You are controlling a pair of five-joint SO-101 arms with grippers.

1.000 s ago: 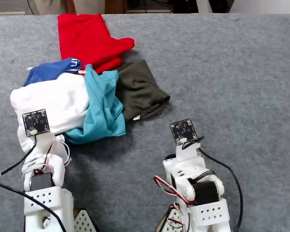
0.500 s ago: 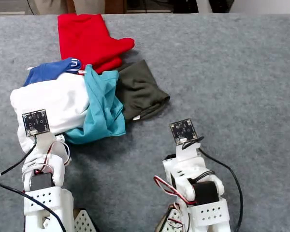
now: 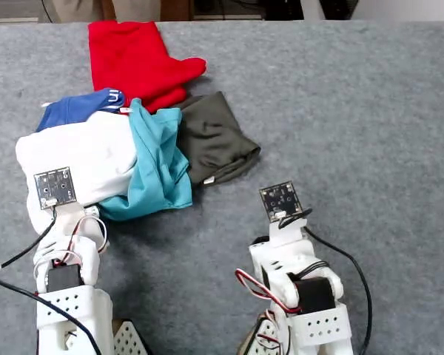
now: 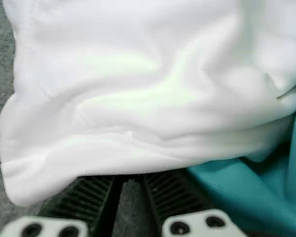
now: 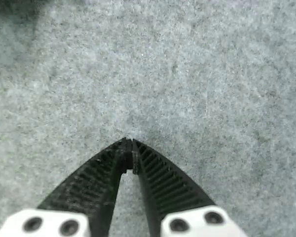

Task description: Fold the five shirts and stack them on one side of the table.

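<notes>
Grey felt covered the tabletop point(image 3: 370, 111), and at its near edge both arms sat just as they had a second before; nothing had shifted, so I judged the folding had not begun. My right gripper point(image 5: 129, 148) hung over bare felt with its jaws pressed together, holding nothing. My left gripper point(image 4: 129, 181), near the near-left corner, also had its jaws drawn together, their tips tucked under the hem of the white shirt point(image 3: 81, 155); I could not tell whether any cloth was pinched there. Beyond it, the white shirt lay crumpled along the left edge, with the teal shirt point(image 3: 159, 166) bunched against its right side. A dark shirt point(image 3: 214, 140) lay touching the teal one, towards the middle. Farther back, the blue shirt point(image 3: 78, 107) poked out from under the white, and the red shirt point(image 3: 133, 59) reached the far edge. All five were unfolded in one heap, so each would need pulling clear first.
</notes>
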